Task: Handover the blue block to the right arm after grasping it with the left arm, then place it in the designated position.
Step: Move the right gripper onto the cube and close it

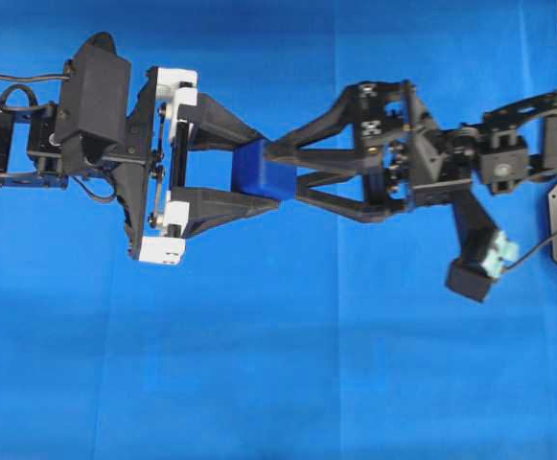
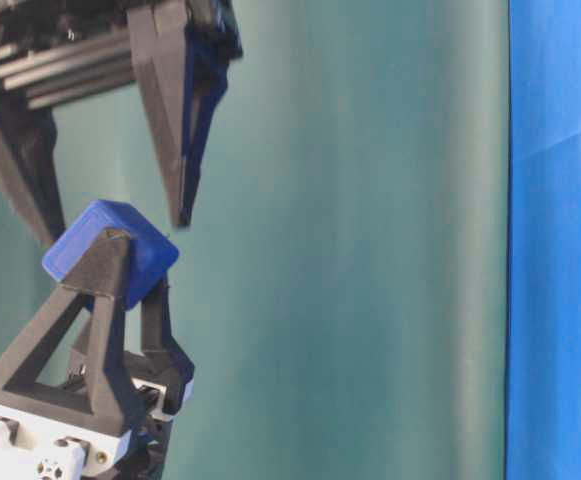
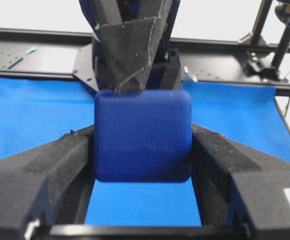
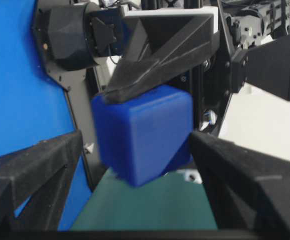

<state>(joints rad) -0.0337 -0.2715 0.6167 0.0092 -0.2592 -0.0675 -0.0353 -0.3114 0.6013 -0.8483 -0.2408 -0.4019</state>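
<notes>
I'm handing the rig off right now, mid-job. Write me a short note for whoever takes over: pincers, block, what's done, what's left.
Left pincer: shut on the blue block, held in the air above the blue cloth.
Right pincer: open, fingers either side of the block; in the right wrist view gaps show on both sides, so no grip yet.
Done: left arm has grasped and lifted the block and presents it at mid-table; right arm is lined up on it.
Left: close the right pincer on the block, open the left, then carry the block to the designated position, which I cannot make out in these views.
</notes>
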